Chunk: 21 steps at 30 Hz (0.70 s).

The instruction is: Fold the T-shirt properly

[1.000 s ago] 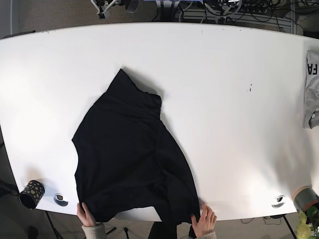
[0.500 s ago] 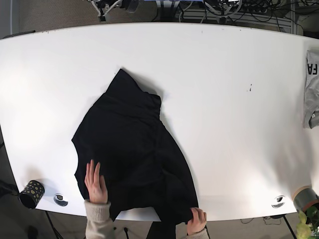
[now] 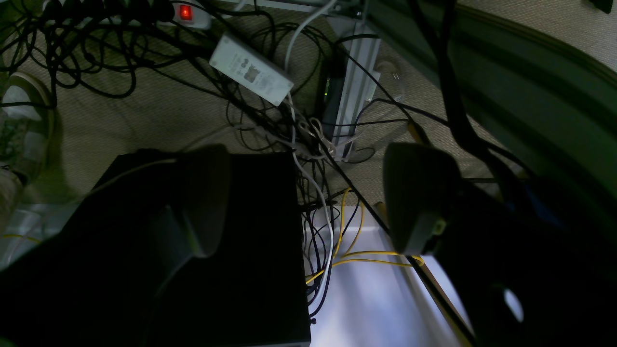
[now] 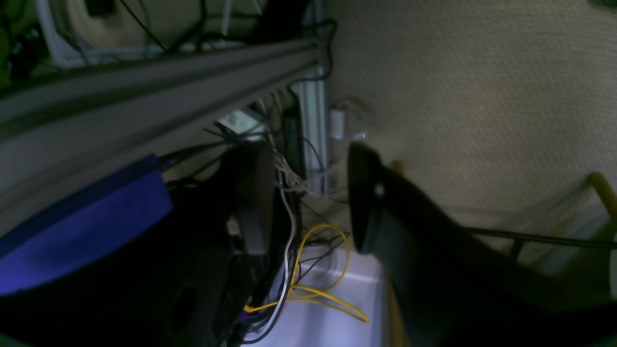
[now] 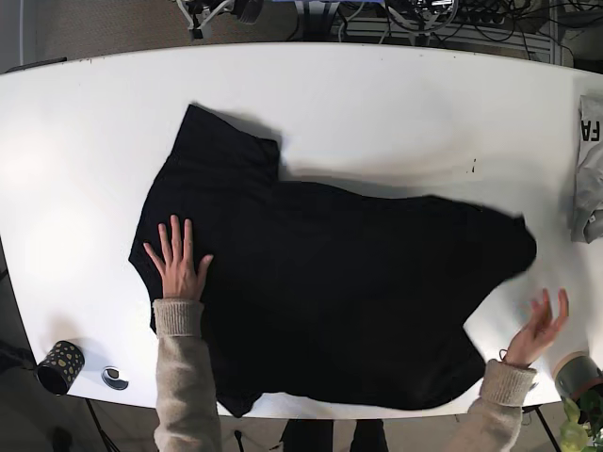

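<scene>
Shirt [image 5: 320,282]: spread on surface [image 5: 396,104], no fold visible.
Left claw [image 3: 299,202]: apart, empty.
Right claw [image 4: 308,197]: apart, empty.
Left: every fold.

We see the black T-shirt [image 5: 320,282], bunched into a narrow heap a second ago, now spread wide across the desk [image 5: 396,104], its far end reaching toward the gray garment [image 5: 590,169]. The person's hand on the view's left [image 5: 176,266] moves up from the near edge and lies flat on the cloth. The other hand [image 5: 539,328] now seems lifted, open and blurred, off the shirt.
</scene>
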Tool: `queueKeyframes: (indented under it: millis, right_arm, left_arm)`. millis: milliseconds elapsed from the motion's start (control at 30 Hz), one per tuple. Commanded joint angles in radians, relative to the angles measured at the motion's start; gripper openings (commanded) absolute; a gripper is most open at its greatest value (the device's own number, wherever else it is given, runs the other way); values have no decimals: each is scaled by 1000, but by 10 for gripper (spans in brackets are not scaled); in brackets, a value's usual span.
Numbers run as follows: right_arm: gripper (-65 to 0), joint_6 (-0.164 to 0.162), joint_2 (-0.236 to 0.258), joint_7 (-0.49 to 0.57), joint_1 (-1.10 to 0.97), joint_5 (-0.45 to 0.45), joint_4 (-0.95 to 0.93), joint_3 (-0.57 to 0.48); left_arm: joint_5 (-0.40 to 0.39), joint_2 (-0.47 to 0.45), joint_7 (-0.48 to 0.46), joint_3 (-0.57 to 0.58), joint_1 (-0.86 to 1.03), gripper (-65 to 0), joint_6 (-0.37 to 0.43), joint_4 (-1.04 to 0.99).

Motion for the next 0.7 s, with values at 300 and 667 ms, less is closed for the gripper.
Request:
queueKeyframes:
  millis: [300, 667]
  right_arm:
    - [-414, 9, 9, -2, -11, -3, 9, -5]
    - [-415, 6, 36, -19, -201, 4, 236, 3]
  left_arm:
    - [-1, -1, 5, 13, 12, -204, -3, 10]
    - [-5, -3, 22, 97, 204, -204, -3, 339]
